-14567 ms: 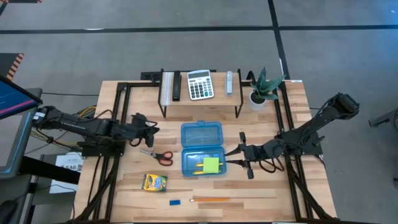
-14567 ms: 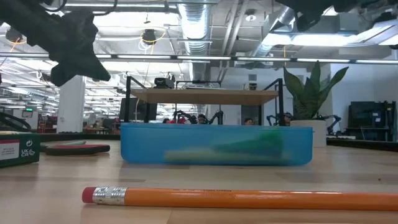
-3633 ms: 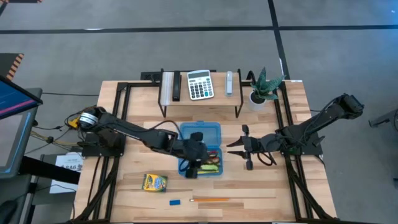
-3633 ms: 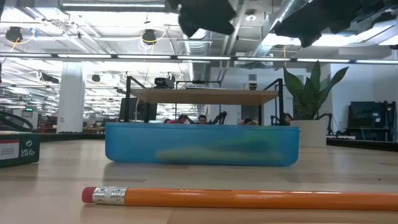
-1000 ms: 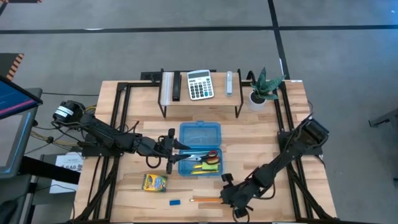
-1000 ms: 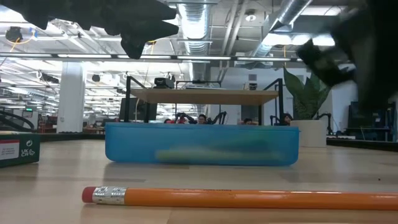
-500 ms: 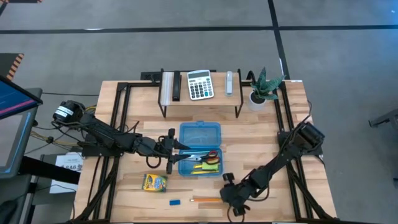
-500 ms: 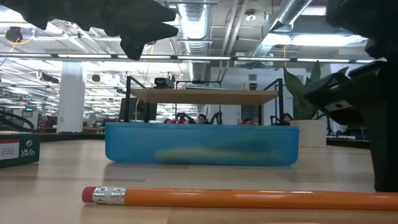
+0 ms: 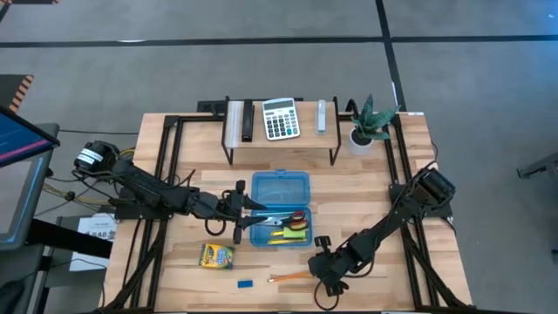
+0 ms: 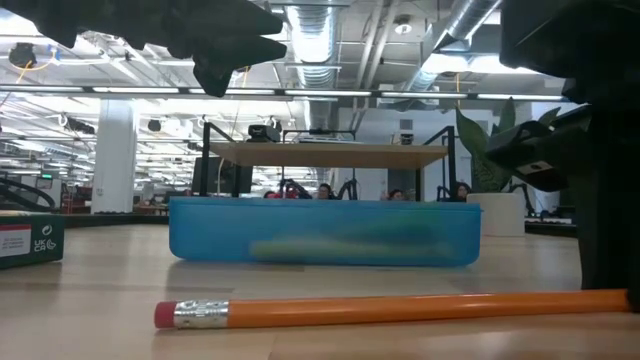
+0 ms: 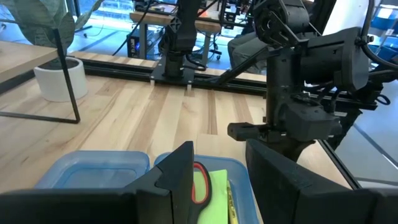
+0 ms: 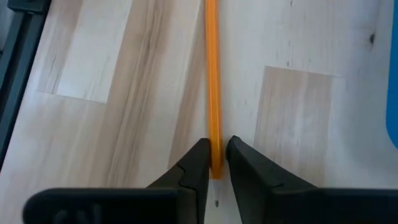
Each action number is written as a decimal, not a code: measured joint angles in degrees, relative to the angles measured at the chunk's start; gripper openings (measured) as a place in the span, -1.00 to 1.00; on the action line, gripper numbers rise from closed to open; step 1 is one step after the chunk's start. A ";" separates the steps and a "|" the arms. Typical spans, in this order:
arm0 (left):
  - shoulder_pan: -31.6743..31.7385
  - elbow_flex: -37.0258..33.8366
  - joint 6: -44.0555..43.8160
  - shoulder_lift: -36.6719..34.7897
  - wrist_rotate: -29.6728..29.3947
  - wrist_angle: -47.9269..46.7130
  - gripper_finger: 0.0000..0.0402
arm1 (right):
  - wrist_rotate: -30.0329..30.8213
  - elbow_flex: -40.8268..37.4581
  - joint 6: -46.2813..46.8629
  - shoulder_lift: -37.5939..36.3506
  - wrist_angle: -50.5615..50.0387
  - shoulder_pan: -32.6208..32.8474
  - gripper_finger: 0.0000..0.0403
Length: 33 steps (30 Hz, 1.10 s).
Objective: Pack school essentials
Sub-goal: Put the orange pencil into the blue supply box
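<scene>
My right hand (image 12: 214,163) is closing on the orange pencil (image 12: 212,81) at the frame's bottom. I must lift it into the blue case (image 9: 281,208) at centre; my left hand (image 9: 238,212), beside the case, has fingers a little apart and empty.

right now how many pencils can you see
2. One orange pencil lies on the table near the front edge, its end between the right gripper's closing fingers. A yellow pencil lies inside the blue case; more may be hidden under the sticky notes.

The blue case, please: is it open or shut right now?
Open: the blue case lies spread, with scissors and sticky notes showing inside.
</scene>
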 joint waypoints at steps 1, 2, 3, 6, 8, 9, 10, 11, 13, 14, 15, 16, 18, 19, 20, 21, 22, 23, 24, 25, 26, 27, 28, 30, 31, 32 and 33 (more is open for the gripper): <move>0.00 0.00 0.00 0.00 0.00 0.00 -0.34 | 0.00 -0.02 0.00 0.01 0.01 -0.08 -0.59; 0.00 0.00 0.00 0.00 0.00 0.02 -0.34 | -0.02 -0.04 -0.02 -0.11 0.01 -0.16 -0.62; 0.00 0.00 0.00 0.00 0.00 0.02 -0.34 | -0.08 -0.08 -0.22 -0.18 -0.02 -0.20 -0.65; 0.00 0.00 0.00 0.00 0.00 0.04 -0.34 | -1.08 -0.16 -0.31 -0.30 0.24 -0.56 -0.75; 0.00 0.00 0.00 0.00 0.00 0.07 -0.34 | -1.40 -0.23 -0.31 -1.15 0.30 -0.74 -0.80; 0.00 0.00 0.00 0.00 0.00 0.05 -0.34 | -1.43 -0.28 -0.30 -1.40 0.38 -0.86 -0.83; 0.00 0.00 0.00 0.00 0.00 0.06 -0.34 | -1.67 -0.32 -0.23 -1.70 0.48 -1.06 -0.85; 0.00 0.00 0.00 0.00 0.00 0.06 -0.34 | -1.79 -0.34 -0.15 -2.20 0.44 -1.20 -0.87; 0.00 0.00 0.00 0.00 0.00 0.07 -0.34 | -1.58 -0.55 -0.17 -3.40 -0.63 -1.51 -0.91; 0.00 0.00 0.00 0.00 0.00 0.07 -0.34 | -1.37 -0.57 -0.15 -3.85 -0.73 -1.68 -0.92; 0.00 0.00 0.00 0.00 0.00 0.07 -0.34 | -1.17 -0.58 -0.20 -4.43 -0.92 -1.74 -0.93; 0.00 0.00 0.00 0.00 0.00 0.07 -0.34 | -0.90 -0.59 -0.26 -5.04 -1.23 -1.87 -0.94; 0.00 0.00 0.00 0.00 0.00 0.06 -0.34 | -0.88 -0.59 -0.33 -5.90 -0.85 -2.19 -0.95; 0.01 0.00 0.00 0.00 0.00 0.07 -0.34 | -0.94 -0.57 -0.35 -6.35 -0.78 -2.34 -0.95; 0.00 0.00 0.00 0.00 0.00 0.07 -0.34 | -0.94 -0.57 -0.49 -6.76 -0.79 -2.52 -0.95; 0.00 0.00 0.00 0.00 0.00 0.04 -0.34 | -0.94 -0.57 -0.52 -7.13 -0.59 -2.69 -0.95; 0.00 0.00 0.00 0.00 0.00 0.07 -0.34 | -0.98 -0.51 -0.58 -7.35 -0.40 -2.81 -0.96; 0.01 0.00 0.00 0.00 0.00 0.07 -0.34 | -0.98 -0.50 -0.80 -7.56 -0.33 -3.03 -0.96; 0.00 0.00 -0.04 0.00 0.00 0.07 -0.34 | -0.97 -0.50 -1.27 -7.71 -0.46 -3.15 -0.96; 0.00 0.00 -0.20 0.00 0.00 0.05 -0.34 | -0.95 -0.50 -1.41 -7.82 -0.37 -3.16 -0.96; 0.00 0.00 -0.44 0.00 0.00 0.06 -0.34 | -0.96 -0.50 -1.45 -7.90 -0.26 -3.20 -0.96; 0.00 0.00 -0.46 0.00 0.00 0.06 -0.34 | -0.98 -0.48 -1.44 -7.94 -0.22 -3.20 -0.95; 0.00 0.00 -0.48 0.00 0.00 0.04 -0.34 | -1.18 -0.48 -1.44 -7.94 -0.17 -3.19 -0.94; 0.00 0.00 -0.48 0.00 0.00 0.04 -0.34 | -1.38 -0.48 -1.38 -7.94 -0.15 -3.05 -0.89; 0.00 0.00 -0.48 0.00 0.00 0.07 -0.34 | -1.40 -0.44 -1.13 -7.96 -0.15 -2.77 -0.85; 0.02 0.00 -0.48 0.00 0.00 0.06 -0.34 | -1.47 -0.44 -0.70 -7.96 -0.18 -2.43 -0.81; 0.00 0.00 -0.48 0.00 0.00 0.05 -0.34 | -1.79 -0.42 -0.65 -7.96 -0.41 -2.19 -0.76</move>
